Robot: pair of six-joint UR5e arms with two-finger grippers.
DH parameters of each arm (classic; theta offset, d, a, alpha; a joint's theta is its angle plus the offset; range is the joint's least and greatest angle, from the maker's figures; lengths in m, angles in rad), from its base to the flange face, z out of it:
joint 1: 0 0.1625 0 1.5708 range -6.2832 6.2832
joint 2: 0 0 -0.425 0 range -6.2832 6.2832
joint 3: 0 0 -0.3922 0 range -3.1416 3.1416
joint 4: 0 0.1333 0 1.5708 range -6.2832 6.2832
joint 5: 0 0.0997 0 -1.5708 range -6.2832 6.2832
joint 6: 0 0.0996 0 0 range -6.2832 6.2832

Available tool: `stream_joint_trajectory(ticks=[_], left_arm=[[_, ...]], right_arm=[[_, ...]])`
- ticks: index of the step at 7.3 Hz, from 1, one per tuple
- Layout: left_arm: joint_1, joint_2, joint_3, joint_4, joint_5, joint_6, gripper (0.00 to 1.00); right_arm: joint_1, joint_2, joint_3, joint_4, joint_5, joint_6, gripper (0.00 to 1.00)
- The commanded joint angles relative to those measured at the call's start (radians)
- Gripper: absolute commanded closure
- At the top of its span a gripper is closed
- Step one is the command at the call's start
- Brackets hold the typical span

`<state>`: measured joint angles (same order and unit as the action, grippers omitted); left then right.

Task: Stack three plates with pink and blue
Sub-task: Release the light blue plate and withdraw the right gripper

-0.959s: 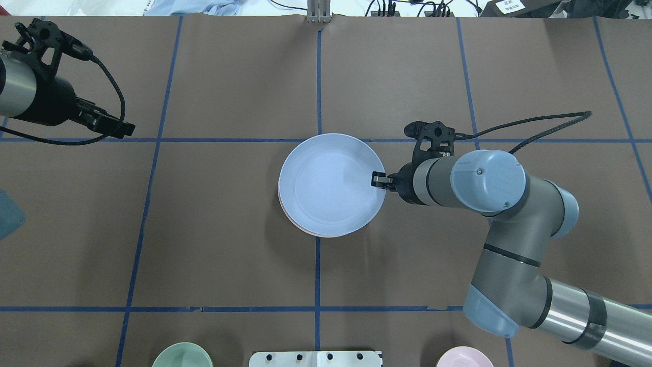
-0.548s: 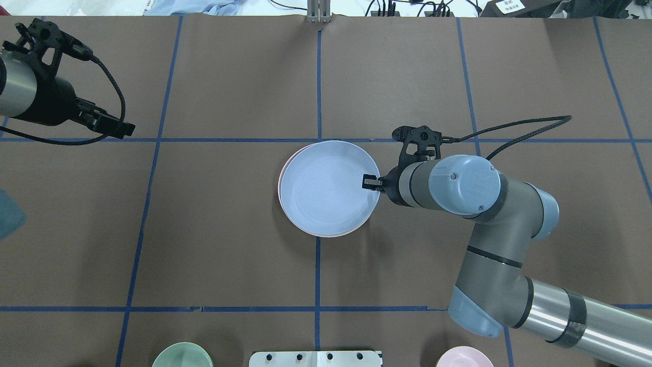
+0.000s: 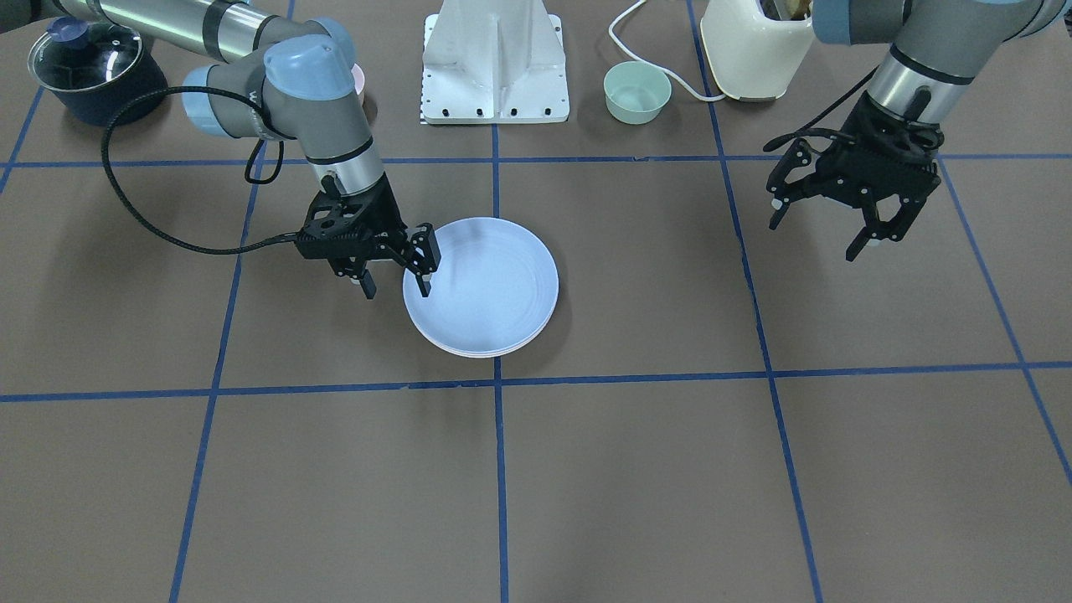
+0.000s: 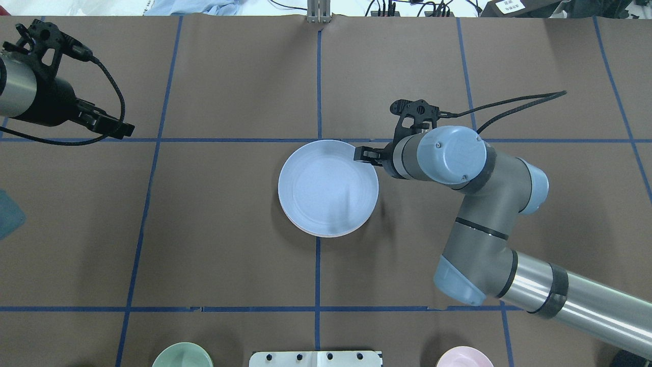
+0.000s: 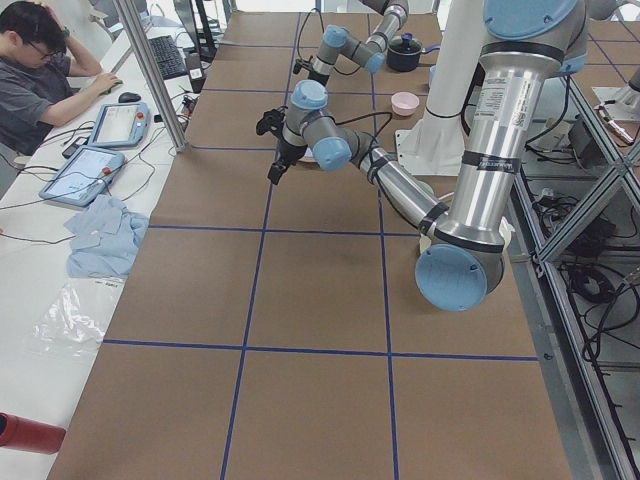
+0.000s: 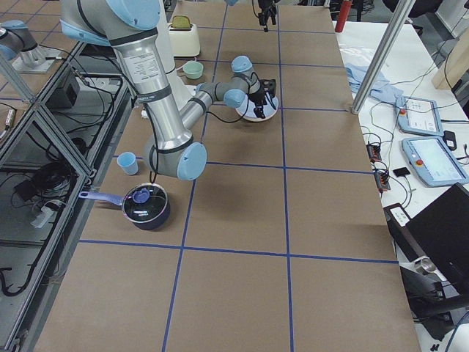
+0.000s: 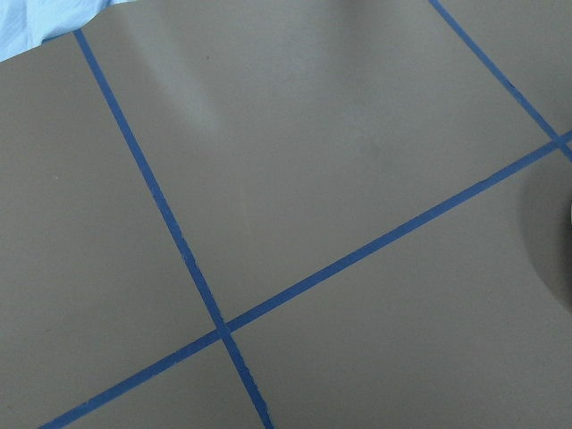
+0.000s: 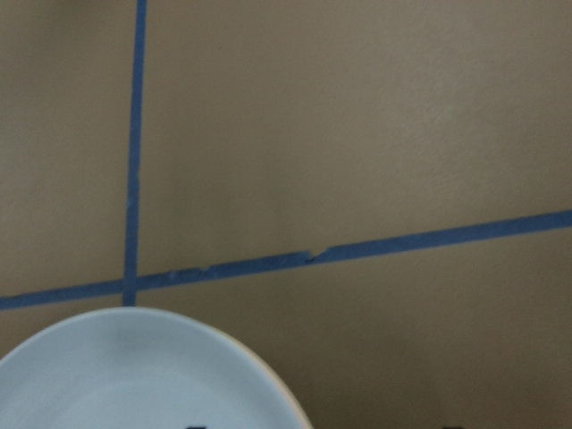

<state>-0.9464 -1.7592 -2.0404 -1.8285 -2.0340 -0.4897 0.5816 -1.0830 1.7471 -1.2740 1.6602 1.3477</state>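
The light blue plate (image 4: pixel 328 187) lies flat on top of a stack at the table's middle, also seen in the front view (image 3: pixel 486 285) and the right wrist view (image 8: pixel 134 375). A thin pale pink rim (image 4: pixel 331 236) peeks out beneath it. The cream-white plate is hidden; I only see pale edges under the blue one (image 3: pixel 481 352). My right gripper (image 3: pixel 396 283) is open at the stack's edge, one finger over the blue plate, one outside the rim; it holds nothing (image 4: pixel 369 156). My left gripper (image 3: pixel 816 239) is open and empty, far off to the side (image 4: pixel 122 130).
A small green bowl (image 3: pixel 636 92) and a small pink bowl (image 4: pixel 464 358) stand near the robot's base plate (image 3: pixel 494 63). A lidded dark pot (image 3: pixel 96 63) and a cream appliance (image 3: pixel 754 42) sit at the near corners. A blue cup (image 6: pixel 127 163) stands by the pot.
The right gripper lowered the blue plate onto the stack, let go of its rim, and shifted toward the table's far side. The left arm has not moved.
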Motion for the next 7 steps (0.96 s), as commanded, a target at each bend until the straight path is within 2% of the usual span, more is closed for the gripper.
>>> stream_joint_trajectory(ticks=[1, 2, 3, 5, 6, 7], left_arm=[[-0.035, 0.029, -0.004, 0.002, -0.002, 0.003, 0.0], [-0.079, 0.07, -0.006, 0.002, -0.003, 0.044, 0.0], [-0.15, 0.116, -0.003, 0.014, -0.006, 0.189, 0.0], [-0.344, 0.255, 0.017, 0.014, -0.102, 0.516, 0.0], [-0.441, 0.301, 0.054, 0.011, -0.132, 0.66, 0.0], [-0.486, 0.344, 0.093, 0.015, -0.185, 0.713, 0.0]], right_arm=[[0.209, 0.006, 0.084, -0.266, 0.219, -0.255, 0.0], [0.331, -0.004, 0.115, -0.38, 0.319, -0.458, 0.0], [0.454, -0.053, 0.117, -0.427, 0.408, -0.669, 0.0], [0.703, -0.189, 0.098, -0.455, 0.579, -1.102, 0.0], [0.8, -0.28, 0.098, -0.458, 0.634, -1.257, 0.0], [0.852, -0.378, 0.092, -0.45, 0.651, -1.385, 0.0]])
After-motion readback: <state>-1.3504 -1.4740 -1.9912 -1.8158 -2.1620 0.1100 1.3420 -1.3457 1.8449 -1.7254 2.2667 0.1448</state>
